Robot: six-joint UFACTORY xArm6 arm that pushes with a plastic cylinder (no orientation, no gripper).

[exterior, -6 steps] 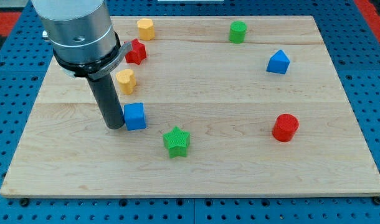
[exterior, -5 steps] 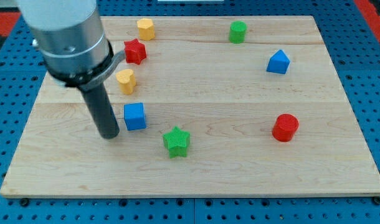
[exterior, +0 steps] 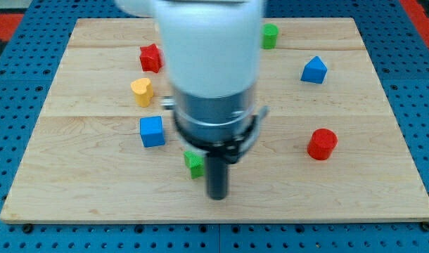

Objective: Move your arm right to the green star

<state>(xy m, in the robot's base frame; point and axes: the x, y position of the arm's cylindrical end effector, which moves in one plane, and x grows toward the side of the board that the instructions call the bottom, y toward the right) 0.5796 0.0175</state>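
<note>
The green star (exterior: 193, 164) lies low on the wooden board (exterior: 341, 190), left of centre, and is partly hidden behind my rod. My tip (exterior: 216, 197) is moving low over the board just to the right of and slightly below the star, close to it or touching; I cannot tell which.
A blue cube (exterior: 152, 131) sits up-left of the star. A yellow heart (exterior: 141, 91) and a red star (exterior: 150, 57) lie further up. A green cylinder (exterior: 270, 35), a blue block (exterior: 314, 69) and a red cylinder (exterior: 321, 144) are on the right. The arm hides the top-centre.
My tip has moved from left of the blue cube, right and down, to the right side of the green star. The arm now hides the yellow hexagon. The blocks have not visibly moved.
</note>
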